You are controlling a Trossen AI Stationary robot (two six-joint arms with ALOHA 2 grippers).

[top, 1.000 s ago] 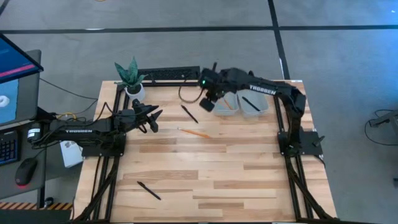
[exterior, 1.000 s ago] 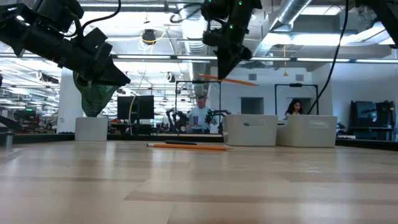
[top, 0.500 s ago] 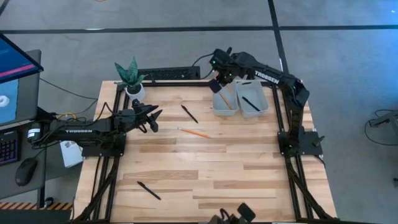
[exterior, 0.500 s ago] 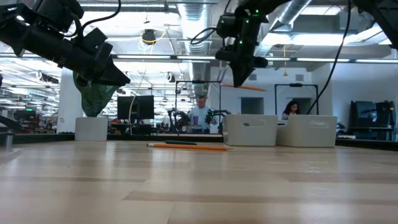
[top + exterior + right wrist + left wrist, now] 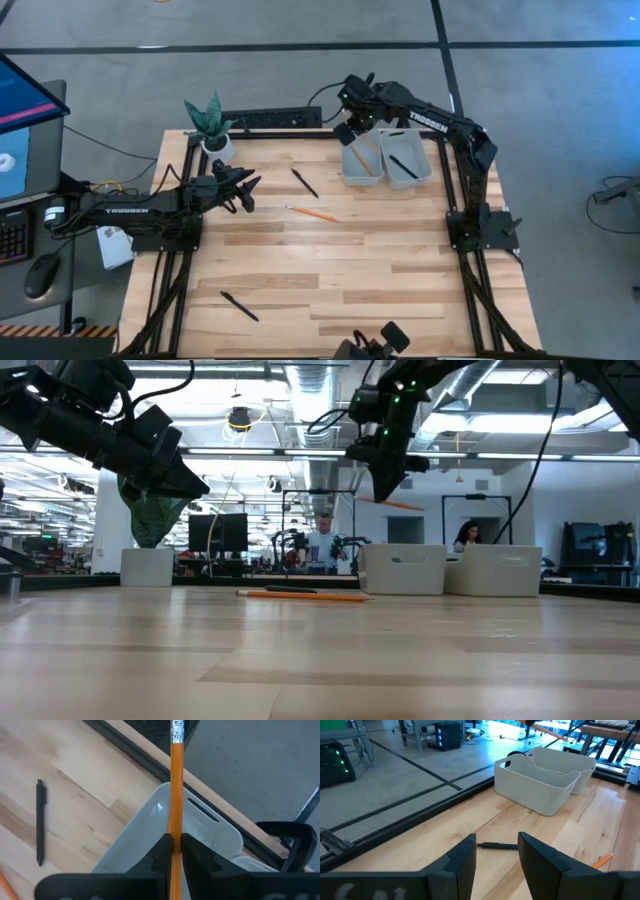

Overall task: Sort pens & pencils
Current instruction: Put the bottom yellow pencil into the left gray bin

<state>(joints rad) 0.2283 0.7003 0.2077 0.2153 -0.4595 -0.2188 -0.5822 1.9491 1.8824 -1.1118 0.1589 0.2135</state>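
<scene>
My right gripper (image 5: 352, 126) hangs over the far end of the left white bin (image 5: 360, 160), shut on an orange pencil (image 5: 176, 780). A second pencil (image 5: 366, 161) lies in that bin, and a black pen (image 5: 403, 165) lies in the right bin (image 5: 404, 166). A third pencil (image 5: 312, 213) lies flat on the table's middle. One pen (image 5: 304, 182) lies near it, and another pen (image 5: 240, 306) lies toward the near edge. My left gripper (image 5: 246, 188) is open and hovers at the table's left, its fingers on either side of the view of the pen (image 5: 497, 846). My right gripper pinches the pencil's shaft (image 5: 175, 831) between its two fingers, coming from above and pointing down, the fingers across the pencil. The pencil is lifted clear and roughly level (image 5: 392, 503) above the bin, its metal-banded end (image 5: 176, 731) sticking out beyond the fingers.
A potted plant (image 5: 212, 125) stands at the far left corner, and a dark bar (image 5: 265, 120) lies along the far edge. A dark object (image 5: 375, 345) shows at the near edge. Bare wood lies between the arms.
My right gripper carried the pencil from beside the left bin's near left side toward the table's far edge and a little right, ending over the bin's far end. It stayed shut on the pencil. A dark object has appeared at the near edge.
</scene>
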